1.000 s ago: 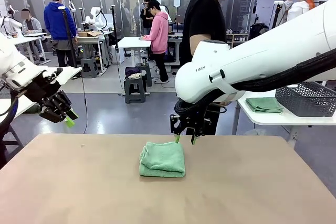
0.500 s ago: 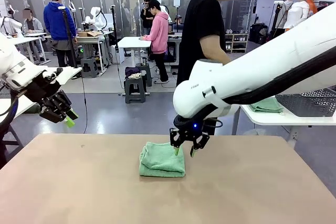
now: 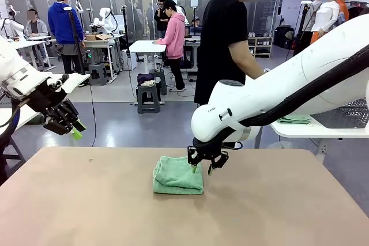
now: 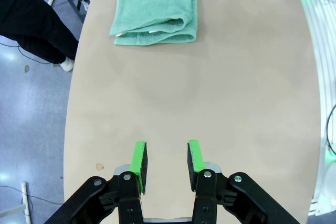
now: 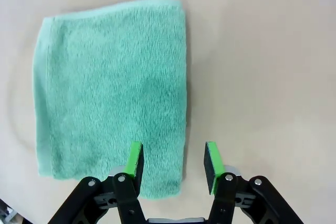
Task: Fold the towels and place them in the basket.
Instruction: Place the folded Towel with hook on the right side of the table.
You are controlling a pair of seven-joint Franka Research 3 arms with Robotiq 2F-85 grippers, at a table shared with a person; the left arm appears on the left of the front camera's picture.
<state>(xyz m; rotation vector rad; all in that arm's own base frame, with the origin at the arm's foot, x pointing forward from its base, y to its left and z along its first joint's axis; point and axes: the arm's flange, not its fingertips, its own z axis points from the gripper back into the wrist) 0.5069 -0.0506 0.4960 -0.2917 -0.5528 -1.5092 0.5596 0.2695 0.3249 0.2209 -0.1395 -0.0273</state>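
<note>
Folded mint towel (image 3: 179, 175) lay mid-tabletop (image 3: 86, 200). Right end effector (image 3: 202, 170) hovered with jaws apart, straddling the towel's edge. Left end effector (image 3: 74, 131) hung aside, jaws apart and empty. Judged: pick-up for basket; next move must pinch all layers together.

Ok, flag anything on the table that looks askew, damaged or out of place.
Nothing stands out. The mint green terry towel lies folded flat on the tan table; the right hand hovers open over its edge.

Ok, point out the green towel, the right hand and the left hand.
green towel (image 3: 177, 174), front view, middle of its top face
right hand (image 5: 173, 153), right wrist view, midway between its fingertips
left hand (image 4: 166, 153), left wrist view, midway between its fingertips
</note>
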